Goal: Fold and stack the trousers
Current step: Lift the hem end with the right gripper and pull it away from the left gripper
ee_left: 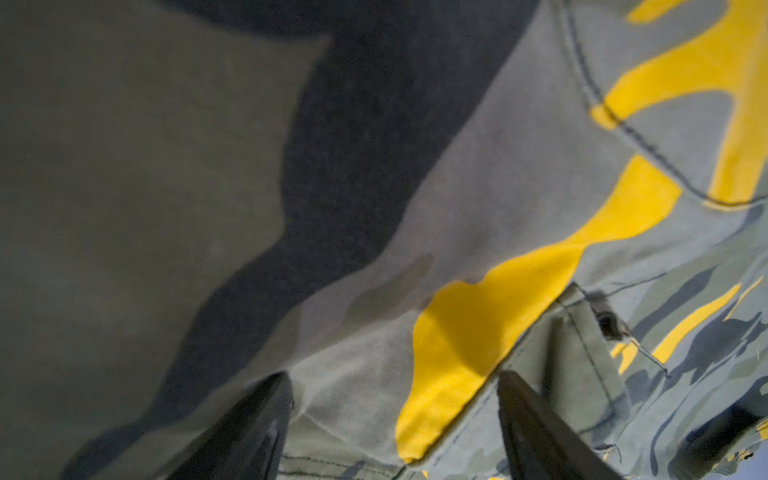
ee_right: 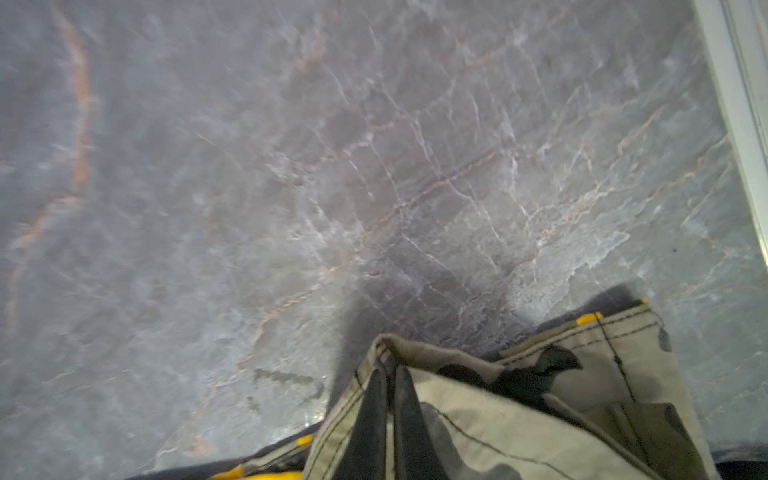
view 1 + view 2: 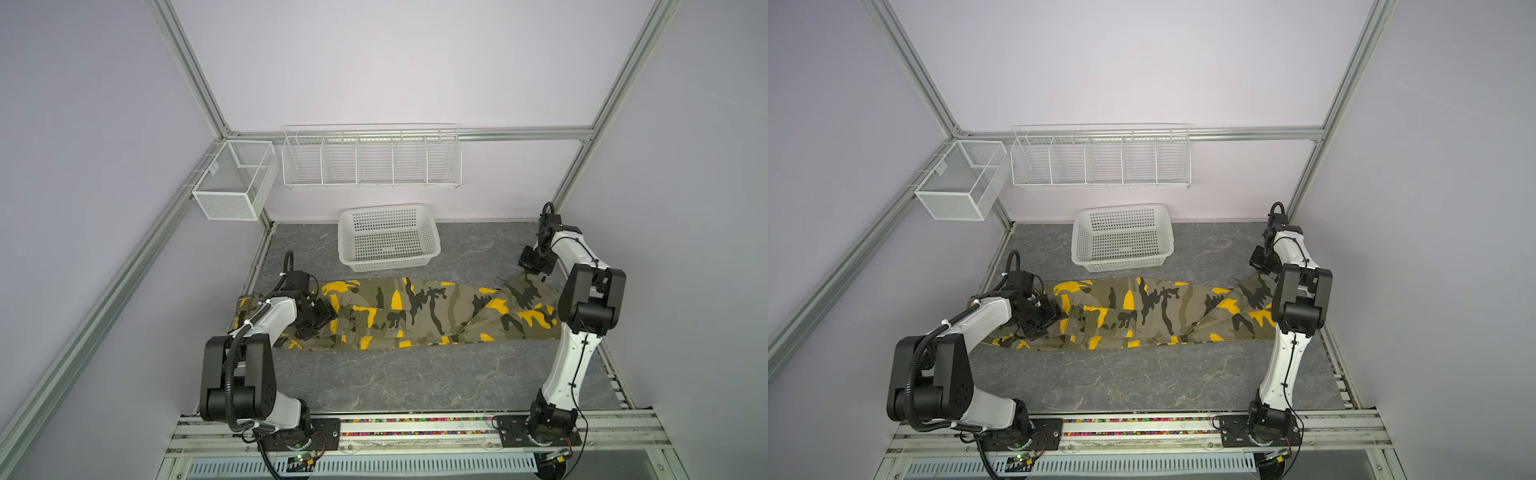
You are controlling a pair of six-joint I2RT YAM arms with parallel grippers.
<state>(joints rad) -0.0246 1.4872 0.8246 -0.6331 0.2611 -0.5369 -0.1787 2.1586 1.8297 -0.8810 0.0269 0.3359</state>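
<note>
The camouflage trousers (image 3: 415, 311) lie stretched left to right across the grey marbled worktop (image 3: 415, 382), just in front of the white lattice basket (image 3: 390, 259), as both top views show. The left gripper (image 1: 395, 415) sits low over their left end with its jaws spread wide and nothing clamped; contact with the cloth cannot be told. The right gripper (image 2: 392, 415) is closed, pinching a stitched edge at the trousers' far right corner.
</note>
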